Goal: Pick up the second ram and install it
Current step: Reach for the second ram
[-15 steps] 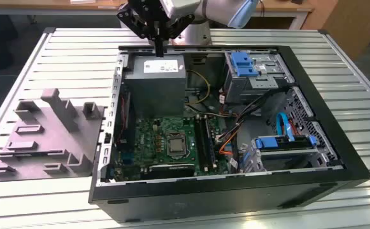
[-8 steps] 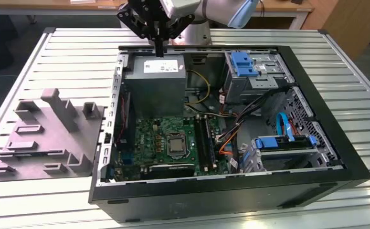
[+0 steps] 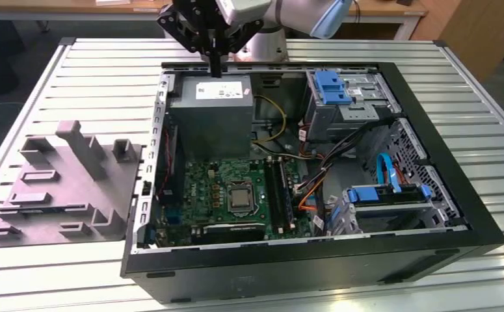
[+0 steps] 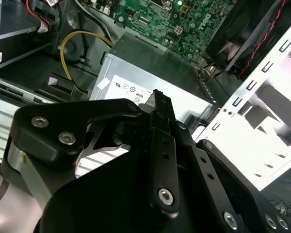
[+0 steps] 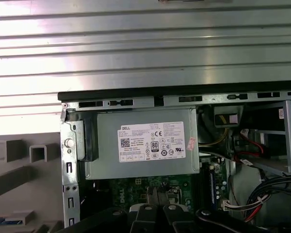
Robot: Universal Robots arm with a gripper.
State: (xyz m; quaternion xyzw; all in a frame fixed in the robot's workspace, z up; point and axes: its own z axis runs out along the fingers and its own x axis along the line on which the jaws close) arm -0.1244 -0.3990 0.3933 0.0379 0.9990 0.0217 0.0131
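Gripper (image 3: 215, 71) above far edge of grey power supply (image 3: 210, 104) in open computer case (image 3: 321, 268), fingers drawn narrow with nothing seen between them, second ram (image 5: 1, 221) apparently the blue strip on grey moulded fixture (image 3: 61, 188), well apart from gripper.

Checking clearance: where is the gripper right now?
In the exterior view, the gripper hangs above the grey power-supply box at the far end of the open computer case.

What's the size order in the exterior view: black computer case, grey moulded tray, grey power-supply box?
Largest first:
1. black computer case
2. grey moulded tray
3. grey power-supply box
All clearly distinct.
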